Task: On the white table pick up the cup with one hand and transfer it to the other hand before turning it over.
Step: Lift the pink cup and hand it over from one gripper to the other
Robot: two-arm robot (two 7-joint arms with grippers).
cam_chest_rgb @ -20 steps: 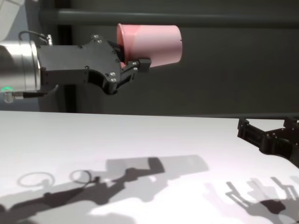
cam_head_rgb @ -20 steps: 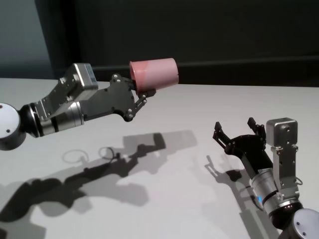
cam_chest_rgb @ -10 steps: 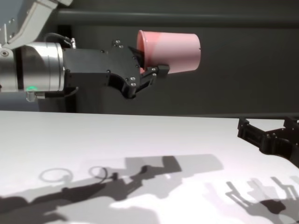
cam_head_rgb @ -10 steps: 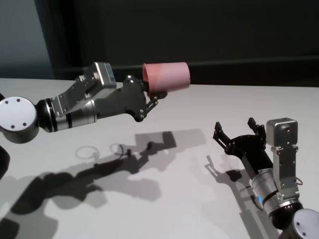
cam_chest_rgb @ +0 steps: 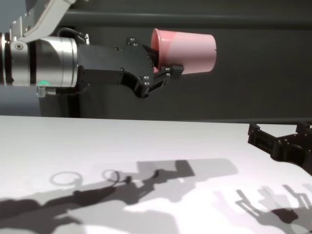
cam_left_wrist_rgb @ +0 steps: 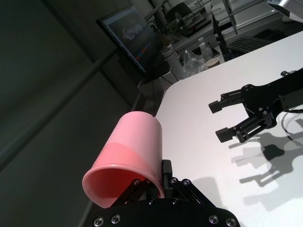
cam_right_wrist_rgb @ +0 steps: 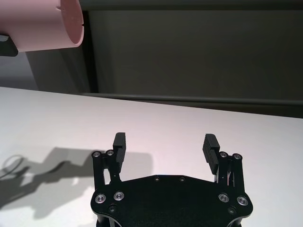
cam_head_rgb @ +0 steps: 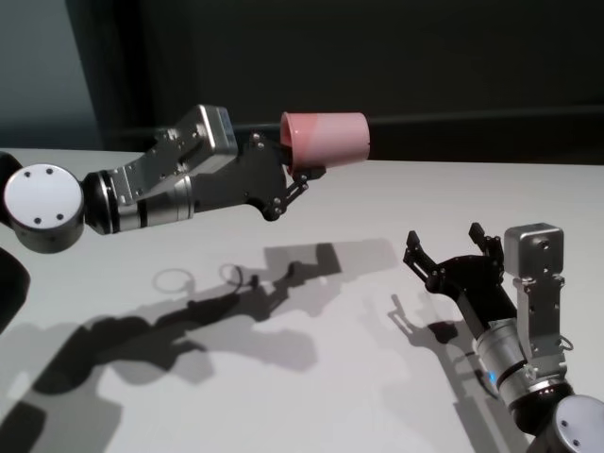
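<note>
My left gripper (cam_head_rgb: 296,162) is shut on the rim of the pink cup (cam_head_rgb: 327,138) and holds it high above the white table (cam_head_rgb: 359,377). The cup lies sideways, its base pointing toward my right side. It also shows in the chest view (cam_chest_rgb: 187,45), the left wrist view (cam_left_wrist_rgb: 135,144) and the right wrist view (cam_right_wrist_rgb: 42,23). My right gripper (cam_head_rgb: 451,247) is open and empty, low over the table at the right, well apart from the cup. It also shows in its own wrist view (cam_right_wrist_rgb: 164,144) and in the chest view (cam_chest_rgb: 280,135).
The arms cast dark shadows (cam_head_rgb: 236,302) on the tabletop. A dark wall (cam_head_rgb: 425,57) runs behind the table's far edge. The left wrist view shows desks and a monitor (cam_left_wrist_rgb: 130,35) beyond the table.
My left arm has carried the cup to the right, toward the right gripper, keeping it sideways at about the same height. The right gripper has not moved.
</note>
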